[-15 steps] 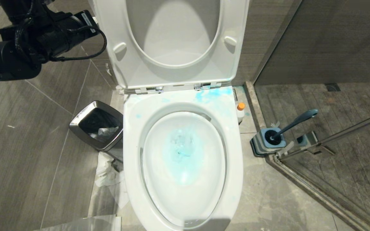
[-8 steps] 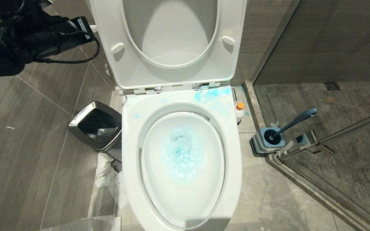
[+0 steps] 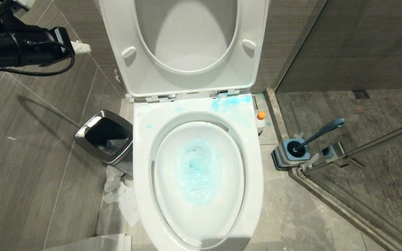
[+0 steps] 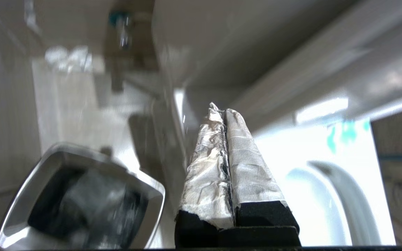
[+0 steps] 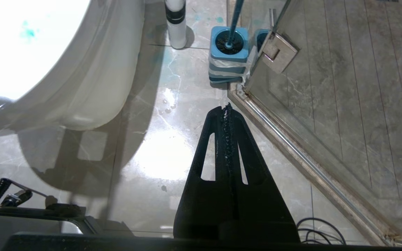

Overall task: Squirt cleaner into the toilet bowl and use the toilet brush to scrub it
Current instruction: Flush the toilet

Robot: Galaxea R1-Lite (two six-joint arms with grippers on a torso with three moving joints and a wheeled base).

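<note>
The white toilet bowl (image 3: 141,146) has its seat and lid raised, blue smears on the back rim and pale blue water swirling in it. The cleaner (image 3: 261,120), a small white bottle with an orange cap, stands on the floor at the bowl's right rear; it also shows in the right wrist view (image 5: 176,24). The toilet brush (image 3: 321,132) leans in its square blue holder (image 3: 288,153) further right. My left gripper (image 3: 87,47), with white-taped fingers (image 4: 243,164), is shut and empty, high at the left beside the lid. My right gripper (image 5: 226,108) hangs shut and empty over the floor, short of the holder (image 5: 229,52).
A steel-rimmed square waste bin (image 3: 105,137) stands left of the bowl, with crumpled paper (image 3: 119,190) on the floor in front of it. A glass shower door and its metal threshold (image 3: 340,205) close off the right side just behind the brush holder.
My left arm has swung away from the raised lid toward the left, and its taped fingertips now show. The blue water in the bowl keeps swirling.
</note>
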